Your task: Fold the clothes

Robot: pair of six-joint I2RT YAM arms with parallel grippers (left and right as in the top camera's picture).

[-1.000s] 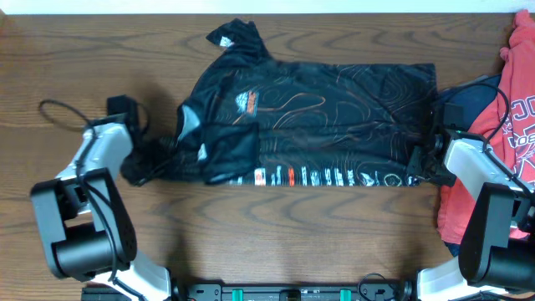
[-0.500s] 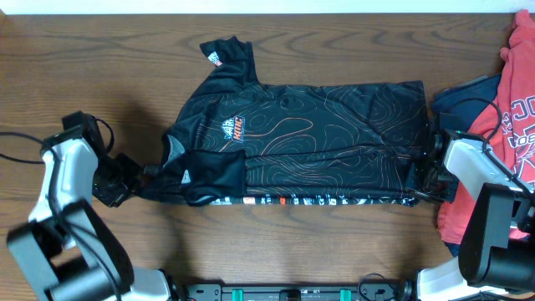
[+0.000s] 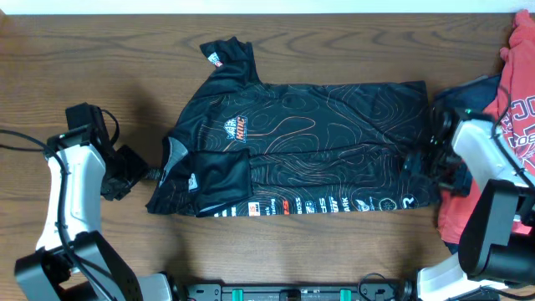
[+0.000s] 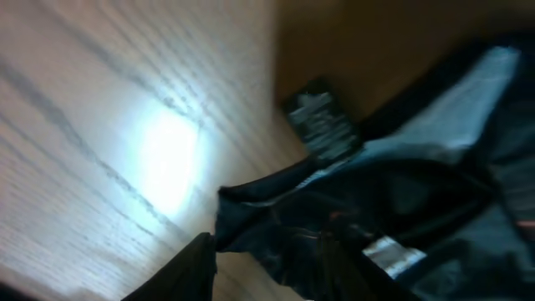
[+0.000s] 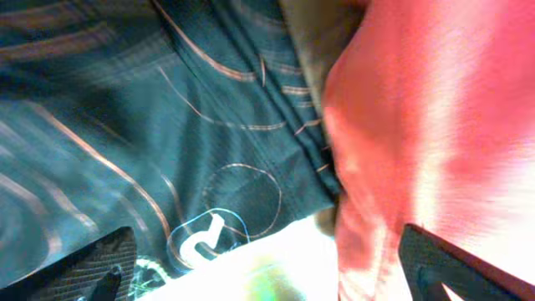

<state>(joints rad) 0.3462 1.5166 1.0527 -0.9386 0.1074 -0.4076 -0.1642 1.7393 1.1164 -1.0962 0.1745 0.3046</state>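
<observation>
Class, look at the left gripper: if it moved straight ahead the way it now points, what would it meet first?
The black jersey: its bunched edge lies right in front of the left gripper. The gripper does not hold the cloth; whether it touches it is unclear.

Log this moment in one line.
jersey spread on table | left tool at collar end, holding nothing | right tool open at hem, beside red garment
</observation>
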